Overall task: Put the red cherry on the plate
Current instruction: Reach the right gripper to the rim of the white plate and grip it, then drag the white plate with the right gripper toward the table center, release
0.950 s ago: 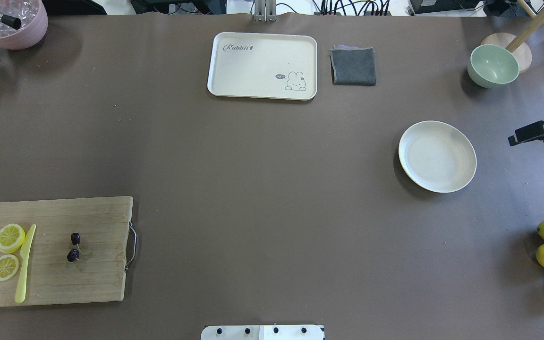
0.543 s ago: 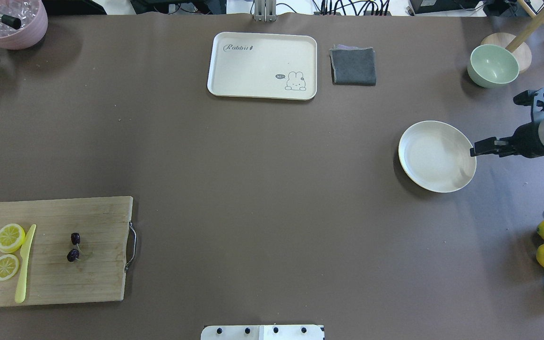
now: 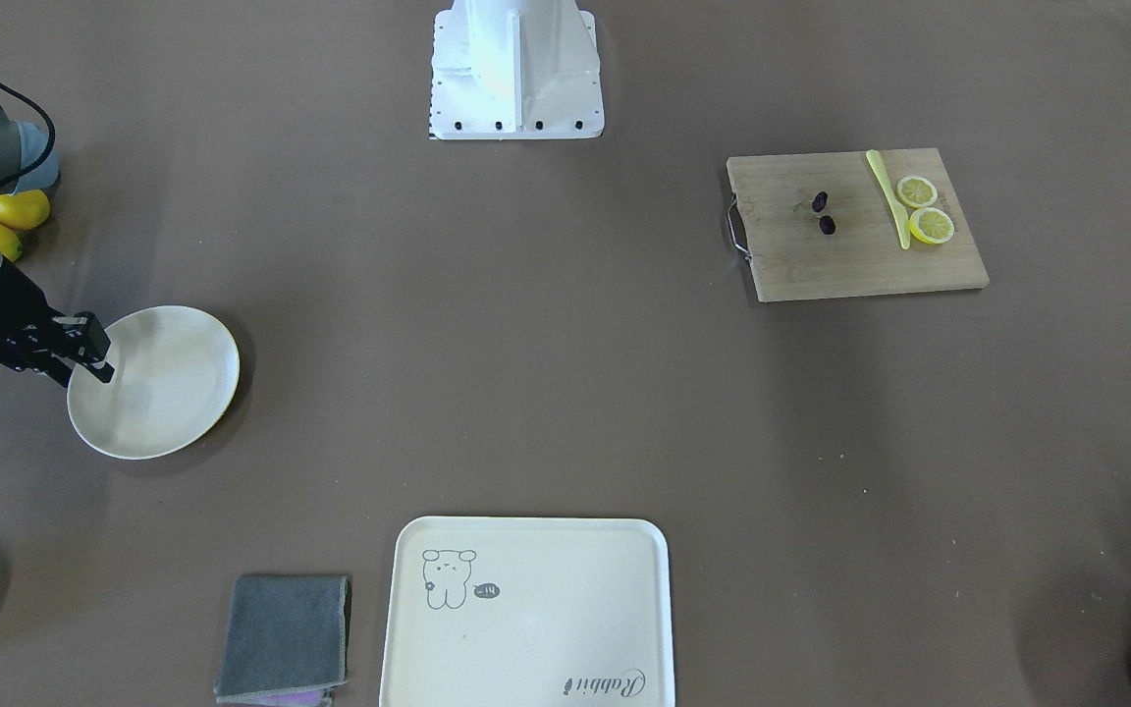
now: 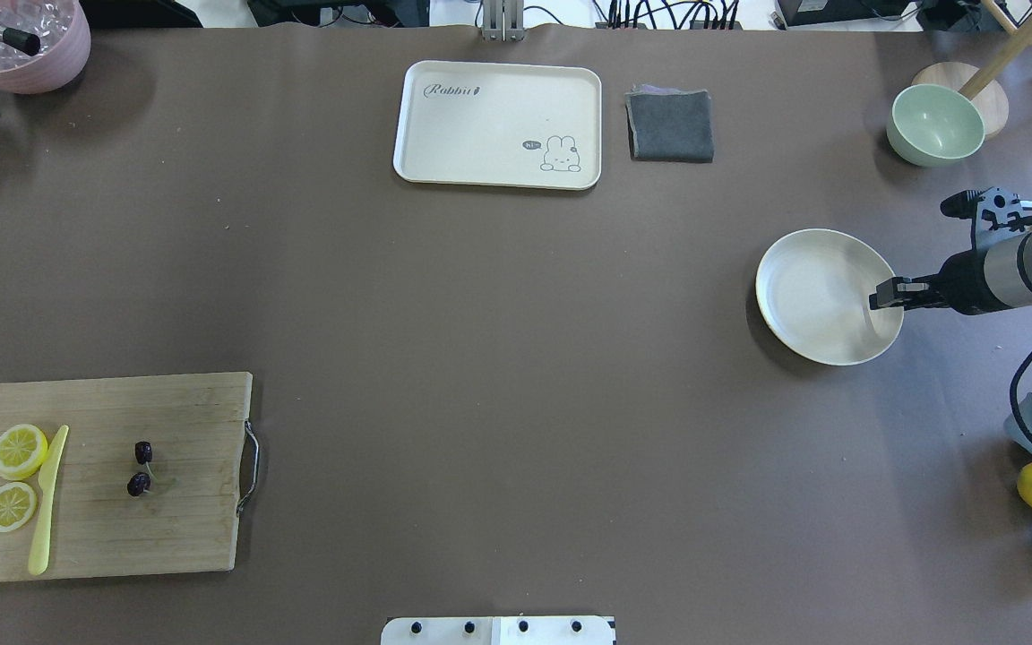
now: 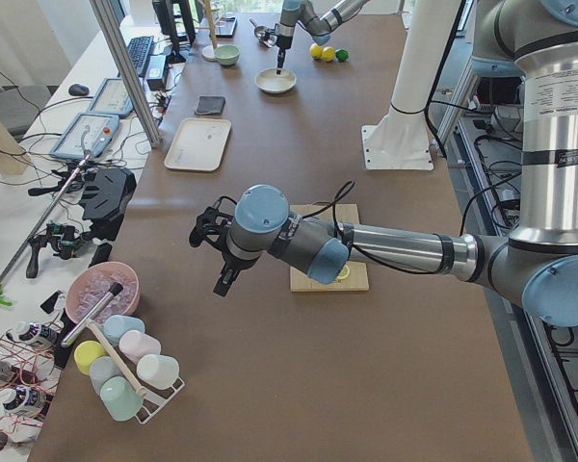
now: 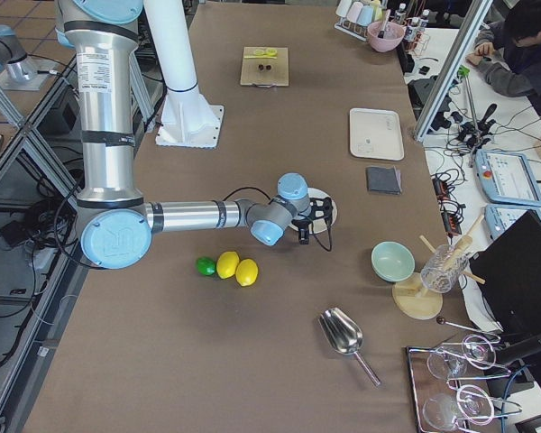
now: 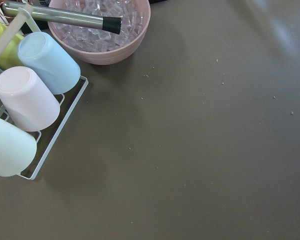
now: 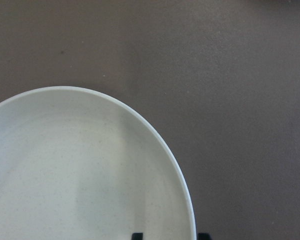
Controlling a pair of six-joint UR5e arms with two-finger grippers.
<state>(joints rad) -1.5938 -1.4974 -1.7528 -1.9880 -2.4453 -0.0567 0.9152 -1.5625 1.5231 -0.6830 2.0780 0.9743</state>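
Straddling the plate rim, with the cherry far off to the left.

The right gripper point(image 4: 876, 299) has its fingers apart, one tip on either side of the rim of the plate point(image 4: 794, 269) just below, and nothing but the rim between them. Whether they touch the rim I cannot tell. The cherry point(image 4: 139, 485) lies well apart from it, across the table to this gripper's left and closer to the robot, on the board point(image 4: 184, 528) near a knife point(image 4: 48, 502). Its two fruits line up roughly front to back, with the stem between them. The left gripper point(image 5: 222, 281) hangs just beyond the board's outer end, much nearer the cherry; whether it is apart or together I cannot tell. The pick looks best suited to the left arm.
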